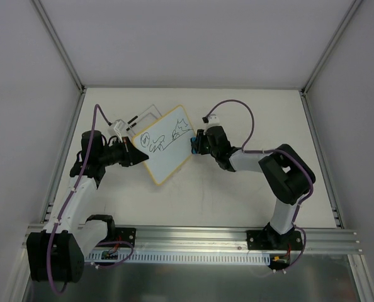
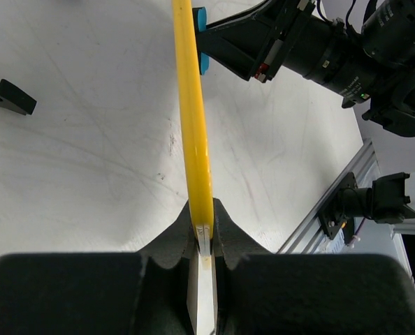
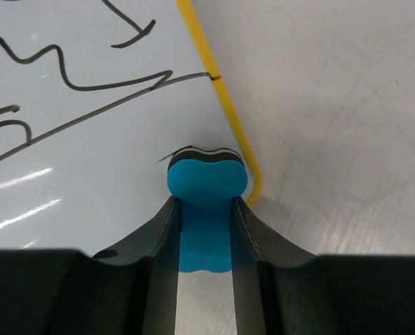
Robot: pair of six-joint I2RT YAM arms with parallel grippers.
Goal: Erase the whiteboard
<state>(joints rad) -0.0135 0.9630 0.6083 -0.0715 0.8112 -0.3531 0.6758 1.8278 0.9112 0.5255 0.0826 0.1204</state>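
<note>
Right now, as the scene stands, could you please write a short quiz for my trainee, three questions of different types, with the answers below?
1. True or false: the whiteboard is already wiped clean.
2. What does the right claw hold? A) a black marker B) a blue eraser C) nothing
3. Fill in the gap: the left claw grips the whiteboard by its ___ rim.

Key: 1 false, black scribbles remain; 2 B; 3 yellow.
</note>
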